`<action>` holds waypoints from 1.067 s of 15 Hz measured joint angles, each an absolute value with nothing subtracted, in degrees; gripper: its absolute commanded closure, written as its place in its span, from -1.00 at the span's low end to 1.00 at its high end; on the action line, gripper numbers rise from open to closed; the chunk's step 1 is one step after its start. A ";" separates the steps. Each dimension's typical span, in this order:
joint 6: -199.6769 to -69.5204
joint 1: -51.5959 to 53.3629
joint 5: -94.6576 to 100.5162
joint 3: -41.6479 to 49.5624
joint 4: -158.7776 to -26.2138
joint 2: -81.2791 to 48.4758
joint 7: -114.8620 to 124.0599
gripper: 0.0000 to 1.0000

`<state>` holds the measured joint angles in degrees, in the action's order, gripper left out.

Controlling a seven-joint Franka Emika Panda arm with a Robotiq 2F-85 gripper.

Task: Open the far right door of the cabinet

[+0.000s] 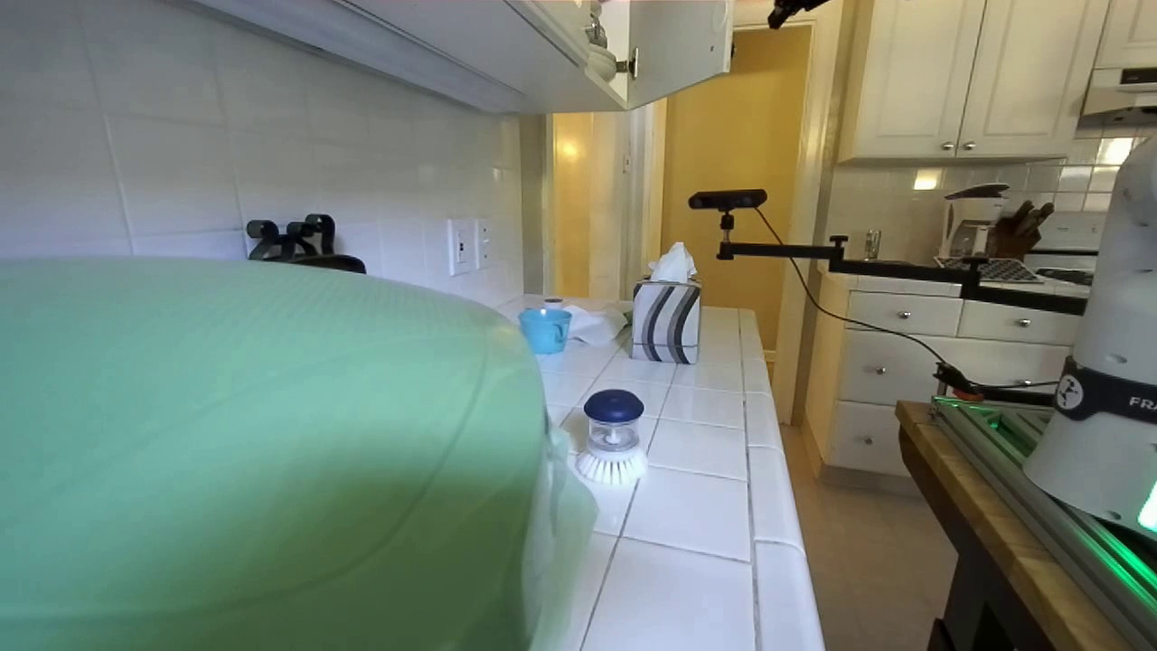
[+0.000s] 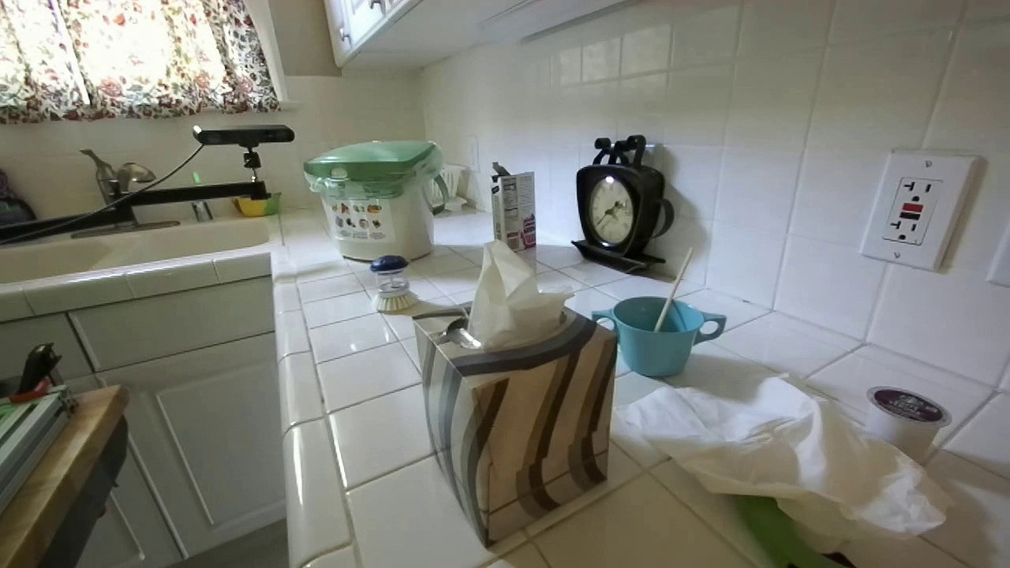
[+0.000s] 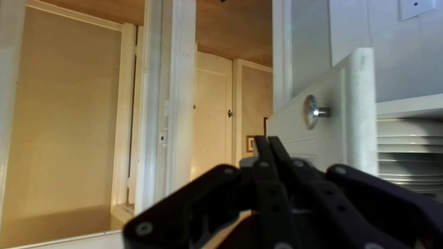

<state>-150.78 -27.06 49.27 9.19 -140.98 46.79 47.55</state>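
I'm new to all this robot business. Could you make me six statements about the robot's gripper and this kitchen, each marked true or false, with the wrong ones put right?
1. The far right door of the cabinet stands open. True.
2. The gripper is clamped on the door's knob. False: the gripper is shut on nothing, and the knob shows apart from it in the wrist view.
3. The blue cup is empty. False: a thin stick leans in the blue cup.
4. White dishes are stacked inside the cabinet. True.
5. The tissue box is striped. True.
6. The clock lies face down. False: the clock stands with its dial in view.
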 measured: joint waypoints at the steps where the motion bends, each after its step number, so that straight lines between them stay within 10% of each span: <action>1: -150.63 -25.78 48.03 8.34 -140.95 47.11 46.70 0.97; 2: -150.44 -24.56 46.86 7.24 -140.85 47.26 46.09 0.44; 12: -151.54 -24.84 41.94 2.39 -139.59 42.38 42.87 -0.94; 16: -156.55 -29.18 42.26 2.61 -138.33 38.90 42.14 -1.00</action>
<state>-156.55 -29.18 42.26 2.61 -138.33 38.90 42.14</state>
